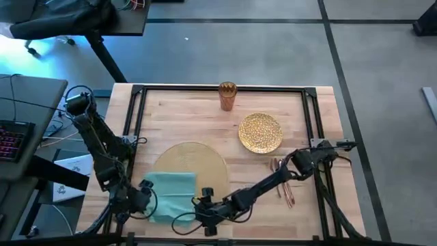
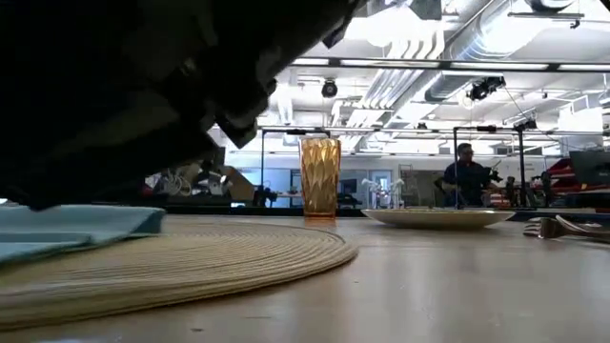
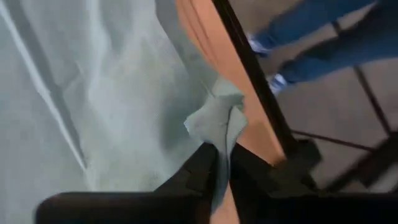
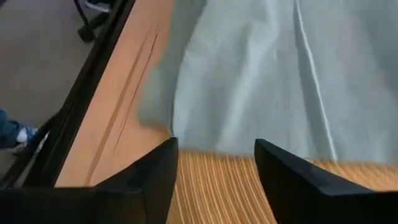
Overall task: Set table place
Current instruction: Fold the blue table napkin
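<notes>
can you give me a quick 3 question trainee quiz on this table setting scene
1. True or false: the left gripper is shut on a corner of the teal cloth napkin.
2. Multiple choice: the glittery gold round plate lies (a) on the pale-gold woven round placemat, (b) on the bare light-wood table beside the placemat, (c) under the napkin.
3. Fill in: the right gripper is ____, low over the placemat at the napkin's edge.

Key
1. True: the corner is pinched between its fingers.
2. b
3. open
</notes>
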Controlling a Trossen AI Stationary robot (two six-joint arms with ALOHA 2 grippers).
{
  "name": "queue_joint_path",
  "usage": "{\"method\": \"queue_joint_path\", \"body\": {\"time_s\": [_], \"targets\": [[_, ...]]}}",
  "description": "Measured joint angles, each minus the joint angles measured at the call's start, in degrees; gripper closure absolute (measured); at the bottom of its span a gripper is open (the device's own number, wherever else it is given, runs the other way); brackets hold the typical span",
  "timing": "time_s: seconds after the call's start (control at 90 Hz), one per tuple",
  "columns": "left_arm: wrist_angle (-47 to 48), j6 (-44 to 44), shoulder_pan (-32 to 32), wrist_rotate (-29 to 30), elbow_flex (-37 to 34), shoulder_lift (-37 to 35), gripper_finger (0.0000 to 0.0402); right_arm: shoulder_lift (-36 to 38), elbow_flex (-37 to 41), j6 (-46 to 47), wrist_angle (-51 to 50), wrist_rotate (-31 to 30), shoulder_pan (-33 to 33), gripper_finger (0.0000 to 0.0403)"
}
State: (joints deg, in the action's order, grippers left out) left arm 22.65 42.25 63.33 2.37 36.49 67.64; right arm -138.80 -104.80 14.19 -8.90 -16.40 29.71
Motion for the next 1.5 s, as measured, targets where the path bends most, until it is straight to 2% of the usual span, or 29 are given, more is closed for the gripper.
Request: {"method": "queue_joint_path", "body": {"time_s": [0.1,0.222,0.311,0.456,0.6,0.756,0.844,1.022,1.144,1.189,1.333,1.5], "targets": [[0.56,4.46,0.0,-2.83,0.38,-0.92,0.0307,0.06,-3.42,3.27,-5.95,0.01,-0.14,0.0242],[4.0,11.68,0.0,-4.38,3.02,-3.08,0.0281,0.4,-11.57,18.36,-19.63,0.93,-2.24,0.0261],[8.82,16.84,0.0,-2.09,5.69,-4.64,0.0279,0.57,-15.79,24.81,-25.22,2.69,-4.66,0.0264],[16.51,25.71,-0.02,5.23,9.25,-7.25,0.0286,0.57,-17.33,28.11,-25.33,5.14,-9.26,0.0257],[19.57,32.09,-0.02,11.06,10.12,-9.35,0.0295,0.47,-13.73,24.18,-24.05,8.79,-13.67,0.0242],[19.63,32.64,-0.04,14.1,10.12,-9.86,0.0302,0.46,-10.13,17.12,-17.41,11.1,-16.71,0.0238],[19.58,32.62,-0.02,15.02,10.12,-9.71,0.0305,-0.26,-8.84,13.87,-13.98,11.6,-17.44,0.0251],[19.61,32.86,-0.04,15.9,10.12,-9.46,0.0307,-3.4,-8.59,6.54,-9.61,17.62,-17.74,0.0303],[19.56,33.92,-0.04,16.29,10.12,-9.53,0.0307,-3.3,-9.7,6.73,-13.62,17.5,-17.57,0.0376],[19.58,34.24,-0.04,16.86,10.12,-9.53,0.0307,-2.94,-10.64,6.45,-16.2,17.5,-17.54,0.0391],[20.14,35.67,-0.04,20.6,10.78,-9.52,0.031,0.12,-14.7,3.6,-23.82,17.32,-16.98,0.0401],[24.92,34.18,-0.68,30.69,13.88,-9.57,0.0329,7.17,-17.59,1.06,-33.34,17.41,-16.28,0.0403]]}}
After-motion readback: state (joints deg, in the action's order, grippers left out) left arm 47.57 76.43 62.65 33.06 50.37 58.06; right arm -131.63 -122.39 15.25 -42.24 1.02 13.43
